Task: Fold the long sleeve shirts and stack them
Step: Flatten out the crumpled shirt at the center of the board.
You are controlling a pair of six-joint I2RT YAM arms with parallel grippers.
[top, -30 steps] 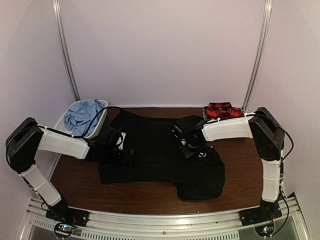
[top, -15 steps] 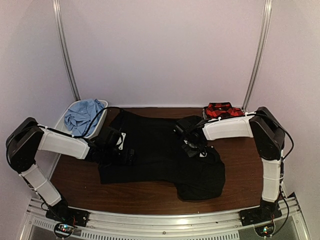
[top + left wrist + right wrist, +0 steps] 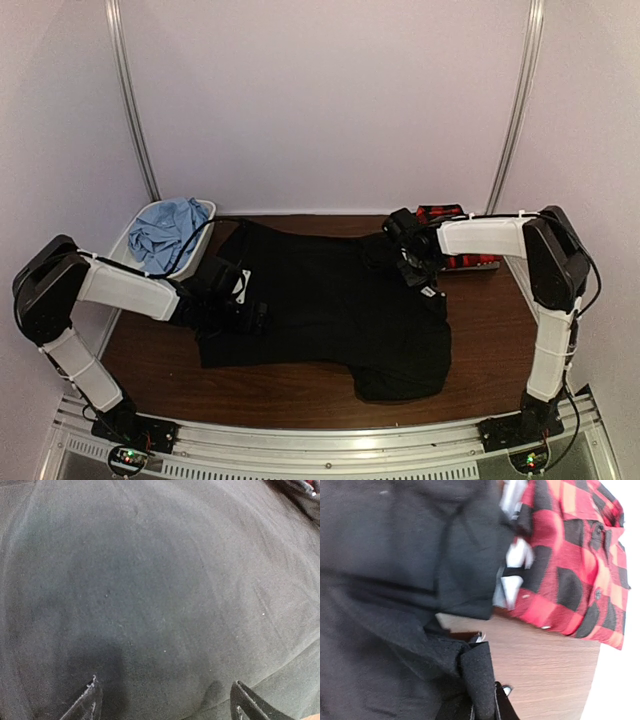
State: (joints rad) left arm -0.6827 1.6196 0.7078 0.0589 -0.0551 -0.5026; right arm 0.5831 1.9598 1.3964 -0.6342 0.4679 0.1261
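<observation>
The spread shirt (image 3: 330, 310) covers the middle of the tabletop (image 3: 490, 335). At the back left, a bin (image 3: 207, 208) holds a 2nd shirt (image 3: 165, 230). A 3rd shirt (image 3: 446, 212) lies at the back right, just beside the spread shirt's far corner.

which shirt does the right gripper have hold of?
The black shirt, spread across the table: the right gripper pinches a fold of it. The red plaid shirt sits far right, the light blue shirt bunched in the far-left bin.

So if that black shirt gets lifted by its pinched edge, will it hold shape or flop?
Probably floppy: the black shirt bunches into a soft fold where the right jaws pinch it. Most would likely sag and drag across the table, since it lies spread wide.
</observation>
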